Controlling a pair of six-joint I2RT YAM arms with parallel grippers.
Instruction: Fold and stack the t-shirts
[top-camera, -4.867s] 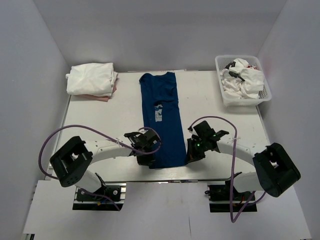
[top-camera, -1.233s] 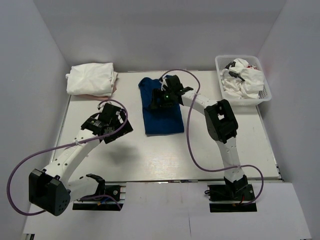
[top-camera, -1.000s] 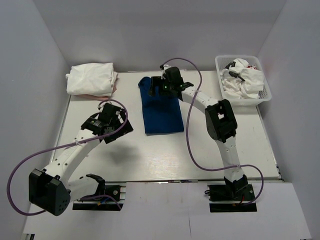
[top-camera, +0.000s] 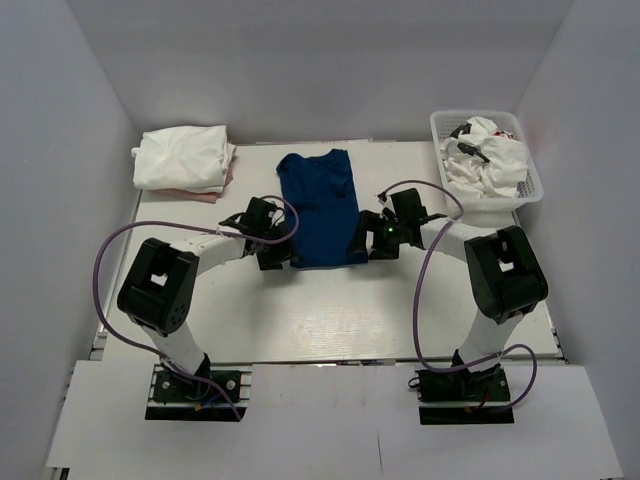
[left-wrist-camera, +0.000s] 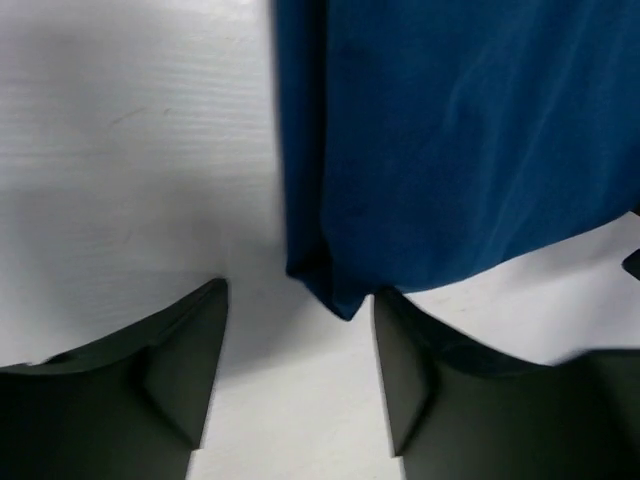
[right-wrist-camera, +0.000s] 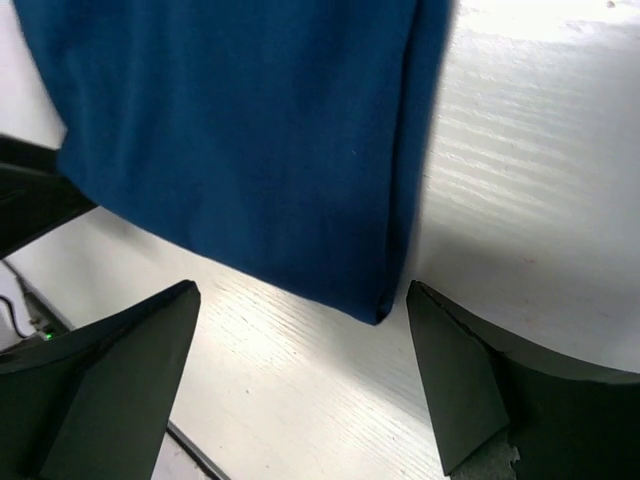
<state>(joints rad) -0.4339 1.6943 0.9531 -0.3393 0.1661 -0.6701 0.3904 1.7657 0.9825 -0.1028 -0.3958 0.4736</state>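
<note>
**Both arms at the near corners of the navy tee, fingers spread**

Top view: the navy tee (top-camera: 318, 207) lies folded into a tall rectangle on the white worktop (top-camera: 430, 300), a little beyond its middle, with the neck end at the far side. The left fingers (top-camera: 272, 250) sit at its near left corner and the right fingers (top-camera: 372, 240) at its near right corner, both arms bent low over the worktop. From this height it is hard to say whether either pair touches the cloth. A pile of folded white tees (top-camera: 183, 158) rests in the far left corner, well apart from the navy tee. In the far right corner stands a basket (top-camera: 447, 185) holding crumpled white tees (top-camera: 495, 160).

Left wrist view: the left fingers (left-wrist-camera: 170, 370) are apart, with bare worktop (left-wrist-camera: 130, 150) between them. The near left corner of the navy tee (left-wrist-camera: 450, 150) points into the gap, close to the inner tip of the right-hand finger, and nothing is gripped. The folded edge shows as a doubled layer along the cloth's left side.

Right wrist view: the right fingers (right-wrist-camera: 130, 370) are also wide apart and hold nothing. The near right corner of the navy tee (right-wrist-camera: 250, 140) reaches into the gap, closer to the right-hand finger. The cloth lies flat on the worktop (right-wrist-camera: 520, 170). A dark part with a small green light shows at the left edge.
</note>
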